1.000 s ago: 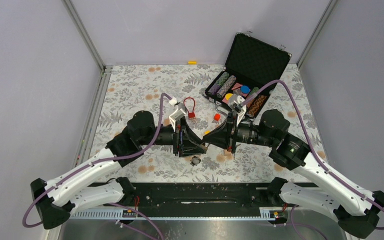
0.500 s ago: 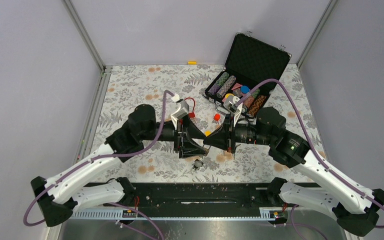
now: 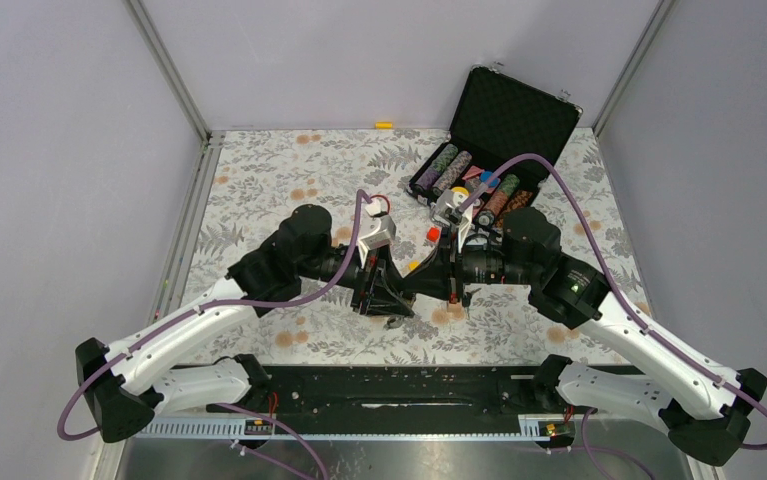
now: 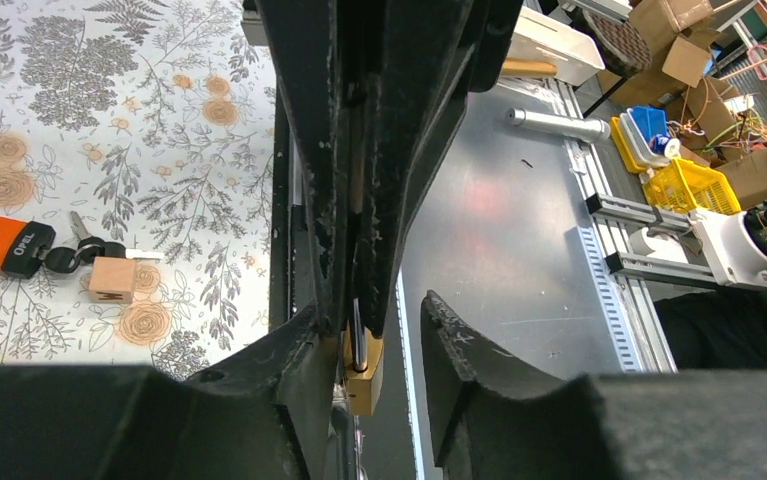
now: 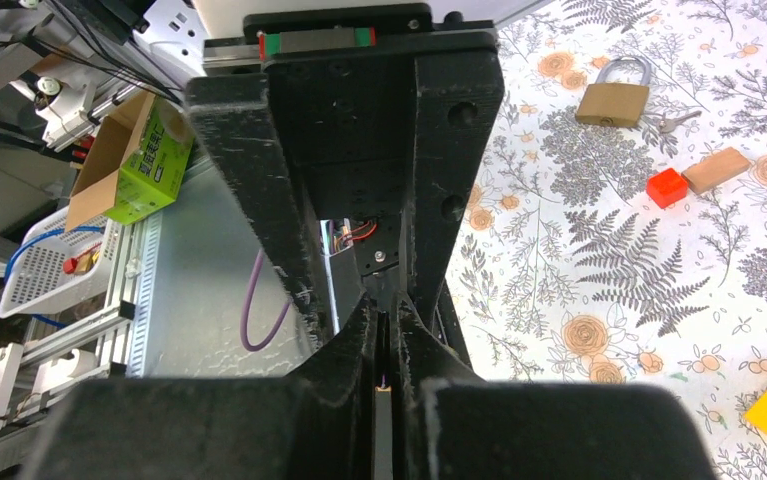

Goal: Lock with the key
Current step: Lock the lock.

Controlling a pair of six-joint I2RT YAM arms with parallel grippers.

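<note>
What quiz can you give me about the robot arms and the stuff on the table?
1. True or false: the black case is shut.
2. The key tag in the left wrist view is: A green, B orange, C blue.
3. Which gripper has its fingers pressed together?
Key: 1 false, it is open. 2 B. 3 the right gripper.
</note>
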